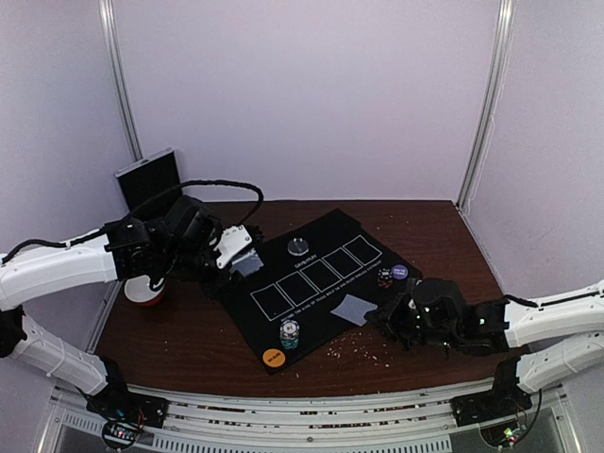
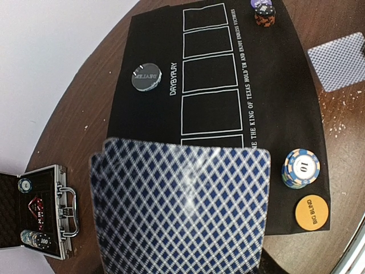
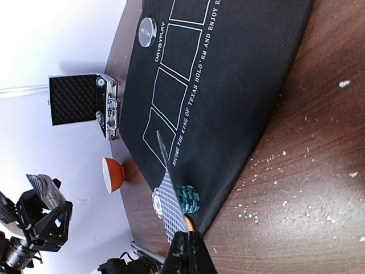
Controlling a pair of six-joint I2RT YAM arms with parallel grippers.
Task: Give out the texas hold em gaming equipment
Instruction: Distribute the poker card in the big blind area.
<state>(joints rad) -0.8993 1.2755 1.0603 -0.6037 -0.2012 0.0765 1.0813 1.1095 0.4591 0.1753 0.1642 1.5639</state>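
Cards (image 2: 179,208) are held as a stack in the left gripper (image 1: 242,259), raised over the mat's (image 1: 311,283) left corner. In the left wrist view they fill the lower frame and hide the fingers; the grip is confirmed in the right wrist and top external views. A single card (image 3: 170,208) is pinched by one edge in the closed right gripper (image 3: 183,244), at the mat's right edge. Whether it touches the table cannot be told. The chip stack (image 3: 186,200) is partly hidden behind it there. The dealer disc (image 2: 146,77), orange disc (image 2: 312,212) and far chips (image 2: 264,15) are seen on the mat. The open case (image 2: 34,211) is cut off at the left edge. The bowl (image 1: 144,293) is part-hidden by the left arm.
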